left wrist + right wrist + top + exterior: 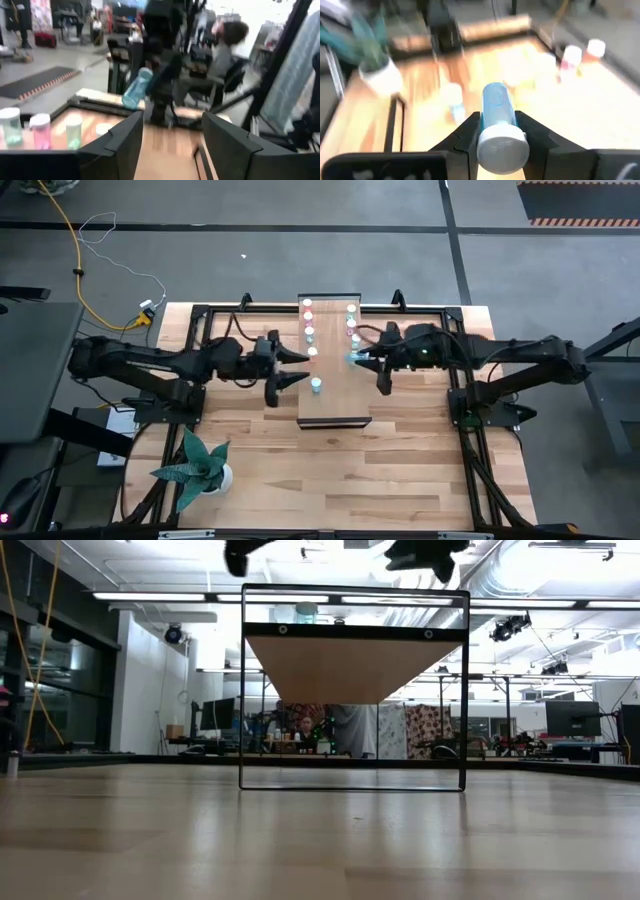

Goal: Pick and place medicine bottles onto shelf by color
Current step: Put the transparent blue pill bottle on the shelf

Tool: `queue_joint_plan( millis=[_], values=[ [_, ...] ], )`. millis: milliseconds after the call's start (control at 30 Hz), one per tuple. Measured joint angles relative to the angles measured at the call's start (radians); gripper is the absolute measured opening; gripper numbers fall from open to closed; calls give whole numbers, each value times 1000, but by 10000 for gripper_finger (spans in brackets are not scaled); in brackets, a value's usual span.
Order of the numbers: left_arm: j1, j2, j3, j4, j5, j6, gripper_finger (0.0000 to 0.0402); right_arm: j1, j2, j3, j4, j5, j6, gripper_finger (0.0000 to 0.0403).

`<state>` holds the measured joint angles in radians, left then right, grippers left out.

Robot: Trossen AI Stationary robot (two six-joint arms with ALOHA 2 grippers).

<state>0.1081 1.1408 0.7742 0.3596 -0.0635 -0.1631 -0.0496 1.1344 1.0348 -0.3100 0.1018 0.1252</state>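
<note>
The shelf point(335, 395) stands at the table's middle. Along its left side stand pink and pale bottles point(309, 318); along its right side stand pale and teal ones point(351, 315). A blue bottle point(316, 385) stands alone nearer the front. My right gripper point(362, 358) is over the shelf's right side, shut on another blue bottle point(496, 107). My left gripper point(296, 367) hovers at the shelf's left edge, open, with nothing between its fingers point(125, 142). The left wrist view shows teal point(11, 125), pink point(41, 131) and pale point(73, 131) bottles standing upright. My right gripper pinches the blue bottle's body just beyond its white cap point(496, 119) between its two fingers. The fingers come from the table's right, slanting down, and lie along the bottle, with the cap point(502, 145) toward the wrist. The bottle point(136, 89) sticks out tilted, clear of the shelf.
A potted plant point(205, 465) stands near the table's front left. Dark frame rails point(470, 415) run along the table's sides. In the left wrist view a person point(225, 50) sits beyond the table. Bare wood point(350, 480) lies in front of the shelf.
</note>
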Motion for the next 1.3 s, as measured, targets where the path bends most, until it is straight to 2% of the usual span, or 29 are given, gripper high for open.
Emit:
queue_joint_plan(
  millis=[133,233,367,533,633,800,967,1300],
  values=[
    [-32,-83,0,-135,-33,1,197,7,96,213,-425,11,54,101],
    [-70,-104,-10,-168,-103,22,195,6,189,333,-644,11,99,103],
    [-123,-108,-48,-137,-200,44,193,6,319,450,-779,8,123,104],
    [-158,-108,-103,-69,-262,44,193,7,460,593,-934,-4,128,105],
    [-162,-117,-103,-71,-269,44,191,12,518,657,-985,-17,139,105],
    [-162,-120,-103,-83,-269,44,189,25,597,710,-1003,-107,175,106],
    [-162,-120,-103,-87,-269,44,190,33,660,738,-1055,-113,192,106],
    [-161,-120,-103,-79,-270,44,187,33,673,738,-1063,-113,214,106]
  ],
)
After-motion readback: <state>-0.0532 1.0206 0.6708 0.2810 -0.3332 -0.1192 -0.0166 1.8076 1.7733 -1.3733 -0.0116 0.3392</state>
